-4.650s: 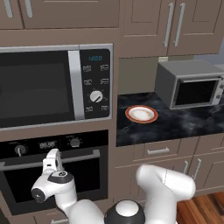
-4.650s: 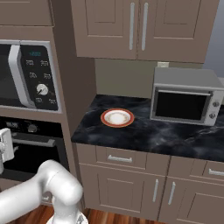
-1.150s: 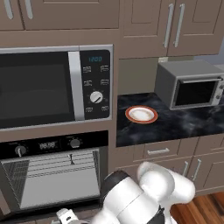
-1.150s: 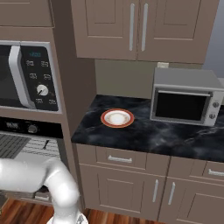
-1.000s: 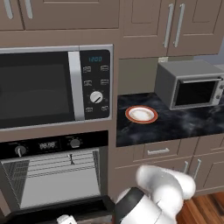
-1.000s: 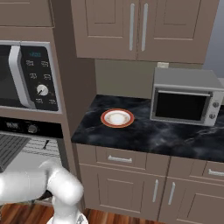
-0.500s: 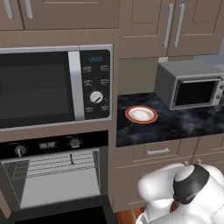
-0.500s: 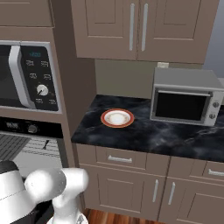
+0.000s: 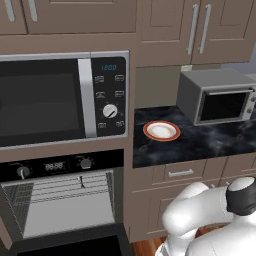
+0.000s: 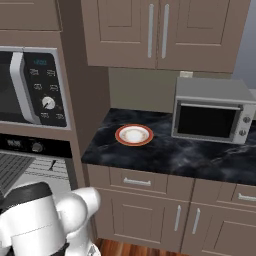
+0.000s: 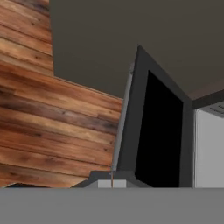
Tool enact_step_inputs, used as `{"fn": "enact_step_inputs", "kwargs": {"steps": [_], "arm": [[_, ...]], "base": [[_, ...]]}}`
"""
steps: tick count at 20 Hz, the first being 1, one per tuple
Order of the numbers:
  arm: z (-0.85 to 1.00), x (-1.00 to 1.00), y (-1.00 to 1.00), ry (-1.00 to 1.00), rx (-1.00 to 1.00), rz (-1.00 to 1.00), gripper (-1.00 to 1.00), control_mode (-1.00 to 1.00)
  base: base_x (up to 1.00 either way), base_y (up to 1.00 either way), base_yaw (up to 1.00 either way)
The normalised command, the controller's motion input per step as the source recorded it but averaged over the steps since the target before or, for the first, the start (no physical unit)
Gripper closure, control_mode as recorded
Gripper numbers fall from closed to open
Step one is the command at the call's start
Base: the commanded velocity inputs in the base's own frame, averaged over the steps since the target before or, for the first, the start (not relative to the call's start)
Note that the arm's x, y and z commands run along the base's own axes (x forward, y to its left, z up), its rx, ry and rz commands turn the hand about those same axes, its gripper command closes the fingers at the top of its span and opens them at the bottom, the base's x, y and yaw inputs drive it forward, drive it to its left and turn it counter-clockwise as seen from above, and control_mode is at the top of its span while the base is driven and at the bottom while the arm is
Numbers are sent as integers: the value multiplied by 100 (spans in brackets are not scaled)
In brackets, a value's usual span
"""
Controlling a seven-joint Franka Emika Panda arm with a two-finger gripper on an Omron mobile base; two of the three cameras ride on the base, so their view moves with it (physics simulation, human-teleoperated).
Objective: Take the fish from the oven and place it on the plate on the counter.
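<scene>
The fish (image 9: 82,181) (tiny, possibly upright) sits on the open oven (image 9: 62,205) rack.

Orange-rimmed white plate (image 9: 161,131), black marbled counter (image 9: 210,140)

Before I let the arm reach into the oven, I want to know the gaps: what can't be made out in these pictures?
- Fish: a tiny dark speck on the rack in the left base view; shape and lie too small to read.
- Oven door: cut off by that view's bottom edge.
- Oven interior, right base view: cut by the left edge and the arm.
- Gripper: open or shut, cannot tell.
</scene>
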Motion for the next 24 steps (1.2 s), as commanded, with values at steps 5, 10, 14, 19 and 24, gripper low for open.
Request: {"fn": "enact_step_inputs", "kwargs": {"steps": [5, 10, 14, 19, 24], "arm": [[46, 15, 0, -18, 0, -11, 100, -100], [36, 46, 0, -2, 0, -2, 100, -100], [12, 71, 0, -7, 0, 0, 100, -100], [5, 76, 0, 0, 0, 0, 100, -100], [0, 70, 0, 0, 0, 0, 100, -100]], "base": [[0, 0, 0], [0, 0, 0], [0, 0, 0], [0, 0, 0], [0, 0, 0]]}}
